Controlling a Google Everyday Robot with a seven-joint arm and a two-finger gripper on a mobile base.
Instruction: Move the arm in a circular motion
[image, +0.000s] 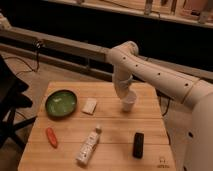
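The robot's white arm (155, 72) reaches in from the right edge of the view, bends at an elbow above the far side of the wooden table (112, 127), and drops down toward the tabletop. Its gripper (128, 98) sits low over the table's far right part, right at a small white cup (129, 105) that stands upright there. The gripper's end merges with the cup's rim, so although the gripper is closed, it cannot be told whether it has hold of the cup. To the left of the cup lies a flat white packet (90, 105), and further left a round green plate (61, 103) rests near the table's far left corner. Nearer the camera, an orange-red carrot-like item (51, 136) lies close to the left edge, a white bottle (89, 146) lies on its side near the middle, and a black block-shaped object (138, 145) stands toward the right, well apart from the cup. A black chair (11, 102) stands beside the table on the left.
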